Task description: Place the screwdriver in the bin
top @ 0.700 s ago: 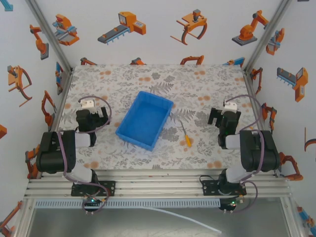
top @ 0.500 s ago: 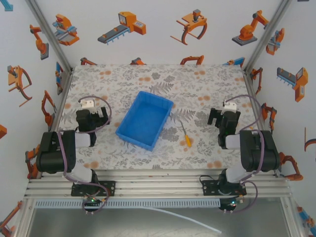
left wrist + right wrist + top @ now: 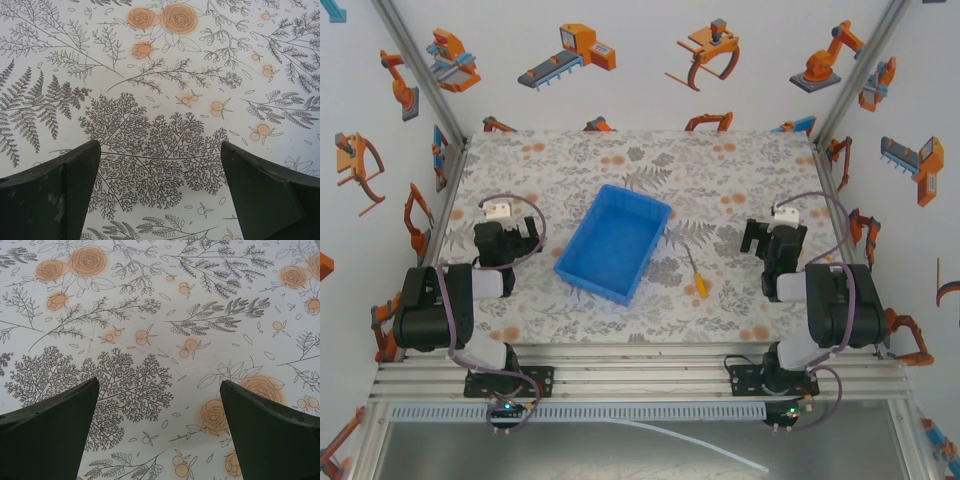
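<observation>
Stands at the very start — finds the screwdriver [image 3: 696, 271] flat on the counter [image 3: 720, 170], just right of the empty bin [image 3: 615, 240], untouched. Shows left pincer [image 3: 160, 165] and right pincer [image 3: 160, 405] spread wide, holding nothing. Leaves everything — reach, grip, lift, drop in.

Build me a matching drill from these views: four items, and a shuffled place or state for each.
1 screwdriver
2 bin
3 left end effector
4 right end effector

A open, right of the screwdriver
B blue, empty
C lying flat, just right of the bin
D open, left of the bin

Pairs: 1-C, 2-B, 3-D, 4-A
</observation>
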Motion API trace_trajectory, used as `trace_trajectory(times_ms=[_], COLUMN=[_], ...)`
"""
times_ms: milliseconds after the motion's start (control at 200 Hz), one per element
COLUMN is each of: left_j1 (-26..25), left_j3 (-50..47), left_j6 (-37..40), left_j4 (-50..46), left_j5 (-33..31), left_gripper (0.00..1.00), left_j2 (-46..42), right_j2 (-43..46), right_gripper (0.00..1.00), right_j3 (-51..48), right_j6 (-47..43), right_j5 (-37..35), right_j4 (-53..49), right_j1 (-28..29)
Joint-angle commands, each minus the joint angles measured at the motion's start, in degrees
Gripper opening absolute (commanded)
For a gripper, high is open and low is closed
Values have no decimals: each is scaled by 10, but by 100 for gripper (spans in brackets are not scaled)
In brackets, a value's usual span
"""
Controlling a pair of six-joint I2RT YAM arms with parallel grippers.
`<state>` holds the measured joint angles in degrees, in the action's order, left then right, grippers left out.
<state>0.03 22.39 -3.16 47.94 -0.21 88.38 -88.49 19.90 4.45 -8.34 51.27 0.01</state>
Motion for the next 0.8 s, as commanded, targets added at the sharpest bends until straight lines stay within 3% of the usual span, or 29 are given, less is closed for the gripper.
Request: trace_trajectory(times_ms=[0, 796], left_j1=[-2, -2], left_j3=[11, 11], left_j6=[9, 9], left_j4=[-2, -6], left_j5=[-1, 0], left_gripper=[97, 97], left_j2=[-1, -1], right_j2=[0, 0], right_gripper=[99, 99], right_j3=[15, 17], right_j6=[-6, 1], right_j5=[3, 0], right_j4=[4, 0], right_j1=[-5, -9])
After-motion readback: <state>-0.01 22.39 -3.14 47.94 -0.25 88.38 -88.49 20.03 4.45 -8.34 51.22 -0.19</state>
